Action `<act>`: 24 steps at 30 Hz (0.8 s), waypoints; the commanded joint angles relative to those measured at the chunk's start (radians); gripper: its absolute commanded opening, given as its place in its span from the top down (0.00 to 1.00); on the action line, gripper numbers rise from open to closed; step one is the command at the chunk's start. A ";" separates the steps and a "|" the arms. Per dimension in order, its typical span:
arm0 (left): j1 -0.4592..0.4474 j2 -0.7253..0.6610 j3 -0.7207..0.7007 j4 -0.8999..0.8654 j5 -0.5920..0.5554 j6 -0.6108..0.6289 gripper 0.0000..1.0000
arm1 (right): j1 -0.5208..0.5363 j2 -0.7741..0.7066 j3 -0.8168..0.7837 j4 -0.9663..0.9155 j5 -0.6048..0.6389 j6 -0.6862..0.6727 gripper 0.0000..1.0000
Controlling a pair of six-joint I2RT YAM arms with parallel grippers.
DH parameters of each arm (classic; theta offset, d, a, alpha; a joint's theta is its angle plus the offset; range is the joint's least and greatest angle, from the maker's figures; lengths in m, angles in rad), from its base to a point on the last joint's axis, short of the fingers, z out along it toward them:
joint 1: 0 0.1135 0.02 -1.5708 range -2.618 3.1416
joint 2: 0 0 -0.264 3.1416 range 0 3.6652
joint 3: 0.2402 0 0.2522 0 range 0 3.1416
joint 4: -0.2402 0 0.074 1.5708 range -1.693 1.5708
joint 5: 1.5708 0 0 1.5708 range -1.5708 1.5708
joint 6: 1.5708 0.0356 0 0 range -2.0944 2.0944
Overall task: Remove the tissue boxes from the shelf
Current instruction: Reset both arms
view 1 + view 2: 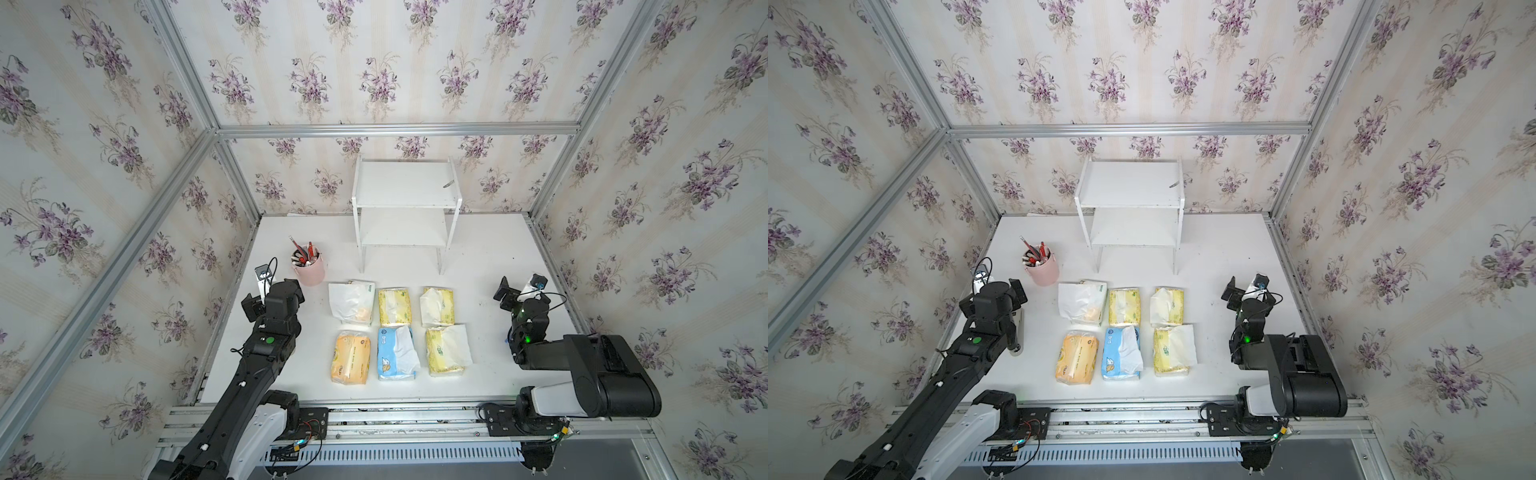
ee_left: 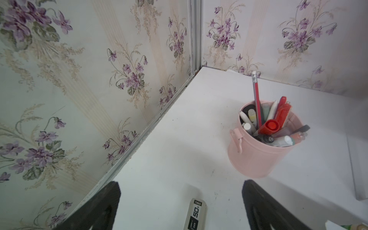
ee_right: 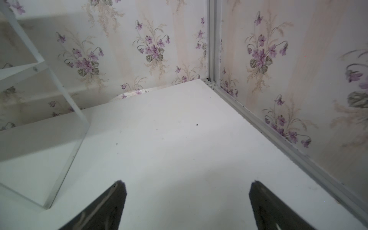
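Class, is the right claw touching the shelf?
Apart. The right wrist view shows bare table between the right claw and the shelf.

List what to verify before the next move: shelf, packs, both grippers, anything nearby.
1. Shelf top board free of packs: ok.
2. Its lower board free of packs: ok.
3. Six tissue packs lie on the table in front of it: ok.
4. Left gripper open, empty: ok.
5. Right gripper open, empty: ok.
6. Pink pen cup upright, apart from the left gripper: ok.
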 commanded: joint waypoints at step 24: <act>0.148 0.597 -0.186 0.928 0.507 0.223 0.01 | -0.002 0.085 0.053 0.132 -0.151 -0.047 0.00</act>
